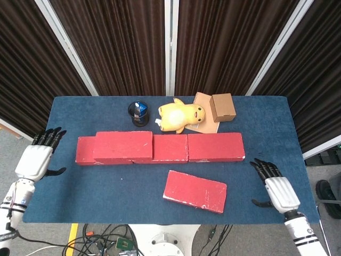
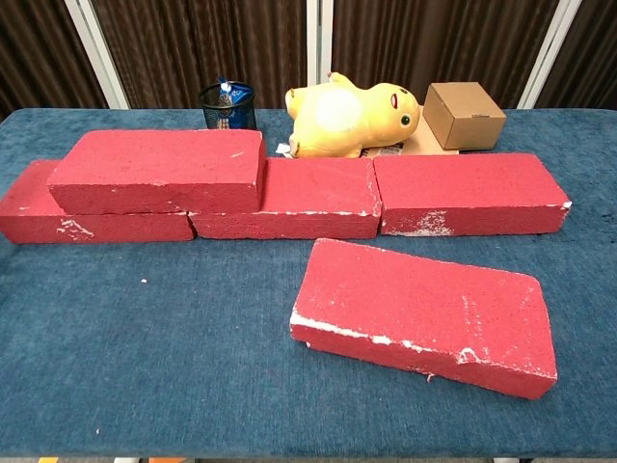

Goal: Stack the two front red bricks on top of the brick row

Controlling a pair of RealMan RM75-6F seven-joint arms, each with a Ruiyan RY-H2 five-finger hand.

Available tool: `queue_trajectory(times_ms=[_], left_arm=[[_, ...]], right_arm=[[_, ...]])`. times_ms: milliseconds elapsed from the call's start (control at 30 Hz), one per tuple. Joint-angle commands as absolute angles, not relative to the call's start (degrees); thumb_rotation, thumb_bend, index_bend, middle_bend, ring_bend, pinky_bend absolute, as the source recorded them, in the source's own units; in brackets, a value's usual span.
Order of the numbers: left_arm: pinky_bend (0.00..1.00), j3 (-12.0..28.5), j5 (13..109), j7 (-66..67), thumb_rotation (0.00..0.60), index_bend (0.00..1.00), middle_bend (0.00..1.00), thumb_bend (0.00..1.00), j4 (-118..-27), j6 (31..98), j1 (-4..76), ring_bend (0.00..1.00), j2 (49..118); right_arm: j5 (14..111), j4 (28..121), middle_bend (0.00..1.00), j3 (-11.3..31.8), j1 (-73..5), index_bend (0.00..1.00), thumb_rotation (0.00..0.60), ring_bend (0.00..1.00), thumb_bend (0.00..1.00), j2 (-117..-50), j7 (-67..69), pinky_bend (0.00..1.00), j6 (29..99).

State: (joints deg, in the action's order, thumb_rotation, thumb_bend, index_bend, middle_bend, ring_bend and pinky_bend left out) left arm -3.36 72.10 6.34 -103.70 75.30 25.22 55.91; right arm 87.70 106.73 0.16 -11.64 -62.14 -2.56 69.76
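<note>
From the head view, one red brick point(image 1: 123, 146) already lies on top of the left part of the brick row point(image 1: 216, 146), so the first of the two stacking steps looks done, and the second brick point(image 1: 195, 191) lies flat and slightly skewed on the blue worktop point(image 1: 106, 186), in front of the row and apart from it. The left hand point(image 1: 37, 158) hangs off the worktop's left edge, fingers spread and holding nothing; the right hand point(image 1: 277, 190) sits at the worktop's right front corner, fingers apart and also empty, well apart from the loose brick. Behind the row stand a dark cup point(image 1: 138, 113), a yellow plush toy point(image 1: 181, 116) and a small cardboard box point(image 1: 222, 106). From the chest view, neither hand shows; the stacked brick point(image 2: 159, 171) rests across the joint of the row's left and middle bricks, while the loose brick point(image 2: 424, 313) lies just in front of the right half of the row point(image 2: 468, 193). The step in hand seems to be the approach to this second brick. The next move likely calls for the right hand to reach inward, grip the brick by its long edges, lift it and set it level on the row's bare right part.
</note>
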Motion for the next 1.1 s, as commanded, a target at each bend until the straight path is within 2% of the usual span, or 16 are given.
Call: queue_trajectory(times_ms=[33, 300, 567, 1100], left_arm=[[0.00, -4.9, 74.4, 1.5, 0.600, 0.00, 0.00, 0.06, -103.7, 76.4, 22.2, 0.00, 53.8], [0.00, -6.0, 77.8, -3.5, 0.600, 0.00, 0.00, 0.05, -100.3, 76.1, 18.6, 0.00, 52.9], [0.00, -5.6, 78.0, -6.5, 0.600, 0.00, 0.00, 0.05, -97.8, 73.6, 17.0, 0.00, 52.8], [0.00, -4.3, 78.6, -7.8, 0.600, 0.00, 0.00, 0.05, -94.8, 69.9, 15.7, 0.00, 54.2]], right_arm=[[88.4, 110.9, 0.00, -0.5, -13.6, 0.00, 0.600, 0.00, 0.00, -63.8, -4.1, 0.00, 67.0], [86.2, 111.8, 0.00, -0.7, -13.2, 0.00, 0.600, 0.00, 0.00, -75.9, -10.7, 0.00, 67.9], [81.5, 109.8, 0.00, 0.0, -13.9, 0.00, 0.600, 0.00, 0.00, -84.4, -18.8, 0.00, 67.4], [77.0, 103.7, 0.00, -0.2, -15.1, 0.00, 0.600, 0.00, 0.00, -91.0, -22.8, 0.00, 66.2]])
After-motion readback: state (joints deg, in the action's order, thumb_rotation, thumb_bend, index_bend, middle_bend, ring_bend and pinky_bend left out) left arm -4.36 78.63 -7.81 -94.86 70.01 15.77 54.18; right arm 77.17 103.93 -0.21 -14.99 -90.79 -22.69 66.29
